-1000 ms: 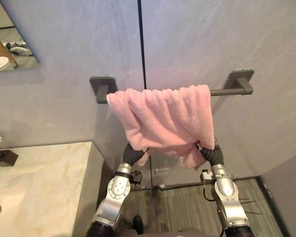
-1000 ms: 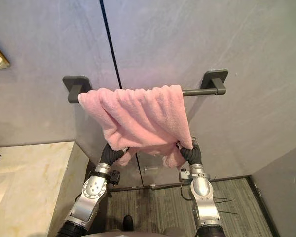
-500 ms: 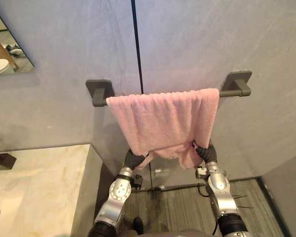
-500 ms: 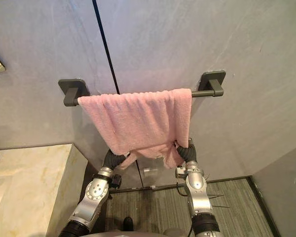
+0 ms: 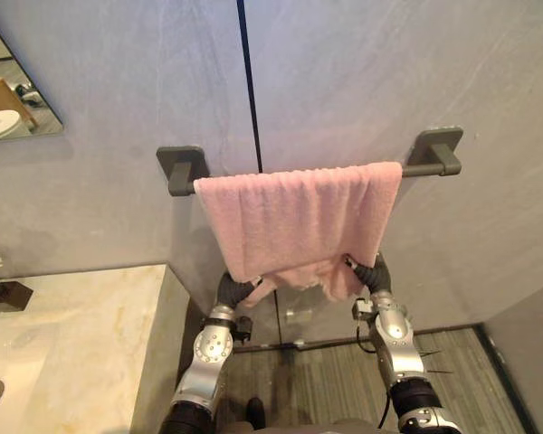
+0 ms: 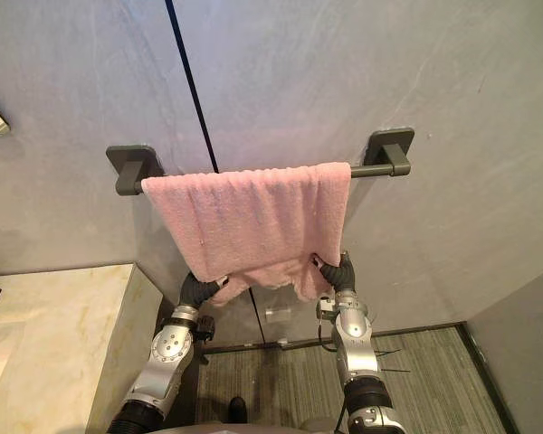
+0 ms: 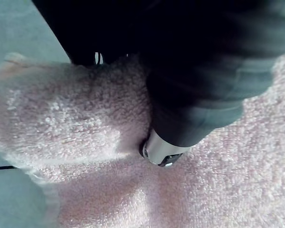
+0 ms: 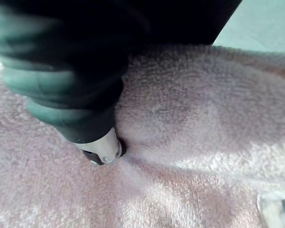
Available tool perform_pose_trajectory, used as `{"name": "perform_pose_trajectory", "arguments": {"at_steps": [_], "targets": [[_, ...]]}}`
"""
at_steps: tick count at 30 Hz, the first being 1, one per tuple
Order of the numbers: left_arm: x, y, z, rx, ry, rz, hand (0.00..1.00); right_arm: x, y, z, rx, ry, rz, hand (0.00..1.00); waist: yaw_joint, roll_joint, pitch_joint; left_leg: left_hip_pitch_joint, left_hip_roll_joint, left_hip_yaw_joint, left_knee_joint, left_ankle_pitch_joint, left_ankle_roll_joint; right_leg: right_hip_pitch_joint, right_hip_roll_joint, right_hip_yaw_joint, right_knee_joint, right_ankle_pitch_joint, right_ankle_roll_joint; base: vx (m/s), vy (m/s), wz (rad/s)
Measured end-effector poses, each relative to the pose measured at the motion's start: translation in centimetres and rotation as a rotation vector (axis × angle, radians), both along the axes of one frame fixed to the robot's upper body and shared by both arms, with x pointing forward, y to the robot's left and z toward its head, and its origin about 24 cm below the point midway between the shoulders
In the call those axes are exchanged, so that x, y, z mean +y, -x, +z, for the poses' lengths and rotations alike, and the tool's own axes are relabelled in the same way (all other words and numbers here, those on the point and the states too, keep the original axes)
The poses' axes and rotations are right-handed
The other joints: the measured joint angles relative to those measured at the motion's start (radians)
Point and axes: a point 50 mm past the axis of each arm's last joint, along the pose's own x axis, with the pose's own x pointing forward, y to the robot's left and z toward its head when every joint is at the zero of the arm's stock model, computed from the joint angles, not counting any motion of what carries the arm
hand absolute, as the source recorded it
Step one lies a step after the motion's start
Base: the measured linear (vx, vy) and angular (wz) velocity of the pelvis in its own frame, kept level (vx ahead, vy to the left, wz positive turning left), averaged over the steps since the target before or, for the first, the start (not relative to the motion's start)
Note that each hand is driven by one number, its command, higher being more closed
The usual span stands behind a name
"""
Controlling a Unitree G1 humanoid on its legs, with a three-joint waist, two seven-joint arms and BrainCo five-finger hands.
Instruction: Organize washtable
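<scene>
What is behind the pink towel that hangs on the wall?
The towel covers the middle of the dark bar; its ends show. At the lower edge the left hand and right hand reach under, their grip hidden.

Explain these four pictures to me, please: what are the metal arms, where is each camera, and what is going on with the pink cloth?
It is a humanoid robot with two arms ending in fingered hands. The two wide pictures come from cameras in its head; the two close-ups from cameras on its wrists. A pink towel hangs over a dark rail on the wall. The left hand and the right hand each pinch its lower edge, thumbs pressed into the cloth. At lower left stands a pale marble washtable with a small flower ornament.
</scene>
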Motion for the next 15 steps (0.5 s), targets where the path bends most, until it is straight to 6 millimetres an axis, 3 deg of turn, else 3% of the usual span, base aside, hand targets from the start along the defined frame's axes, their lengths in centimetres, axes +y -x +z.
{"name": "perform_pose_trajectory", "arguments": {"at_steps": [3, 5, 7, 10, 15], "targets": [[0.3, 0.1, -0.2, 0.011, 0.028, 0.023, 0.00, -0.7, 0.4, -0.4, 0.019, -0.010, -0.040, 0.00, 0.000, -0.003, 0.010, 0.003, -0.002, 0.002, 0.000, -0.004, -0.001, 0.003, -0.002, 0.001, -0.003, -0.001, 0.000, 0.00, -0.022, -0.02], [1.2, 0.4, -0.7, 0.034, 0.046, 0.077, 0.00, -1.6, 1.4, -1.7, 0.098, -0.015, -0.106, 0.00, 0.001, -0.004, 0.012, 0.003, -0.002, 0.003, 0.000, -0.006, -0.002, 0.003, -0.003, 0.004, -0.004, -0.001, 0.000, 0.01, -0.033, -0.05], [2.7, 1.5, -2.1, 0.111, 0.053, 0.160, 0.00, -3.2, 3.9, -4.2, 0.232, -0.031, -0.210, 0.00, 0.004, -0.003, 0.014, 0.003, -0.005, 0.003, 0.000, -0.006, 0.001, 0.005, -0.005, 0.004, -0.006, -0.002, -0.001, 0.02, -0.019, -0.01], [4.4, 4.0, -4.9, 0.263, 0.060, 0.258, 0.00, -5.0, 7.0, -6.0, 0.337, -0.039, -0.316, 0.00, -0.001, -0.004, 0.019, 0.004, -0.005, 0.012, 0.001, -0.010, -0.001, 0.010, -0.006, 0.007, -0.012, -0.002, -0.002, 0.06, -0.046, -0.06], [5.4, 4.6, -5.1, 0.278, 0.083, 0.310, 0.00, -5.4, 7.8, -6.0, 0.337, -0.052, -0.339, 0.00, 0.005, -0.006, 0.020, 0.019, 0.004, 0.028, 0.002, -0.011, -0.002, 0.012, -0.003, 0.012, -0.001, -0.002, -0.002, -0.02, -0.035, -0.05]]}}
